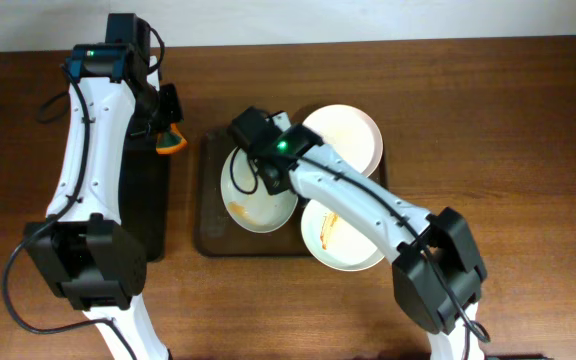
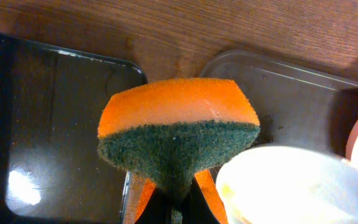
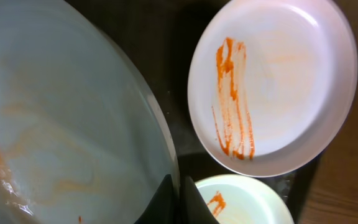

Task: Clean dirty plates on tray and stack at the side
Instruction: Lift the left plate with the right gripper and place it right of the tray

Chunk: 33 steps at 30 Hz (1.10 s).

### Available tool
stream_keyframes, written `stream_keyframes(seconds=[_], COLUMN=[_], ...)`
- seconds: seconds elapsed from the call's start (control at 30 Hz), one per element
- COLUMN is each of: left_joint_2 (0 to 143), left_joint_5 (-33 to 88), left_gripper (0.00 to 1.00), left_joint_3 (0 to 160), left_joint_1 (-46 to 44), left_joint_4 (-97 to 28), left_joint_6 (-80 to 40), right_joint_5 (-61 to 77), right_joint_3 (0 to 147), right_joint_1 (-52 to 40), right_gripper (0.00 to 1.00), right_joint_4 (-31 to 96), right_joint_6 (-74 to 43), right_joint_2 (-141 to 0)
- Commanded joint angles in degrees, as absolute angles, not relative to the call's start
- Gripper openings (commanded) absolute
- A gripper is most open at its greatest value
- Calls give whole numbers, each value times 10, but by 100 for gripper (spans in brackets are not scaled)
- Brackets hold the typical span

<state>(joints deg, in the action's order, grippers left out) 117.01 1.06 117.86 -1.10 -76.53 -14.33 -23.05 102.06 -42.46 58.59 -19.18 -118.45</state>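
The tray (image 1: 208, 205) lies at frame centre on the bench (image 1: 518, 150) and carries all three plates. The left plate (image 1: 253, 210) sits in the tray's left half and shows smeared orange residue. The upper plate (image 1: 353, 135) occupies the upper right corner of the tray and shows clear orange streaks. The lower plate (image 1: 333, 245) sits at the lower right, overhangs the tray's lower rim, and bears clear orange-red streaks. The right arm (image 1: 368, 205) reaches from the lower right of the frame, across the lower plate, to the top edge of the left plate. In the right wrist view, the right jaws are closed on the rim of the left plate, one finger on each side of it. The held edge of this plate is lifted off the tray. The left arm (image 1: 93, 130) runs up the left side of the frame above the black tray (image 1: 153, 215), which lies just beside the tray on its left. The left jaws are closed on a sponge (image 2: 179, 130), orange on one face and dark green on the other. The sponge is held over the gap between the two trays, near the upper left corner of the tray.
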Motion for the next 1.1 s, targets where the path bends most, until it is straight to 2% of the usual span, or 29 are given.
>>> stream_keyframes(seconds=[0.0,0.33,0.5,0.57,0.67,0.8,0.9,1.0,1.07], left_joint_2=[1167,1167,1167,1167,1167,1167,1167,1167,1167], left_joint_5=[10,2,2,3,3,4,11,11,11], left_gripper=[0,0,0,0,0,0,0,0,0], left_joint_3=[1178,1178,1178,1178,1178,1178,1178,1178,1178], left_joint_1=[-9,-10,-10,-10,-10,-10,-10,-10,-10], left_joint_4=[-765,-766,-766,-766,-767,-767,-766,-766,-766], left_joint_6=[-134,-134,-134,-134,-134,-136,-138,-138,-138], right_joint_5=[-366,-630,-810,-835,-756,-417,-153,32,136], right_joint_3=[1033,1033,1033,1033,1033,1033,1033,1033,1033], right_joint_1=[-455,-530,-609,-630,-624,-556,-437,-323,-171], right_gripper=[4,4,4,4,4,4,4,4,4], right_joint_4=[595,598,598,598,604,647,650,640,655], right_joint_6=[-199,-204,-204,-204,-204,-244,-232,-196,-167], right_joint_2=[-1164,-1116,-1116,-1116,-1116,-1116,-1106,-1092,-1091])
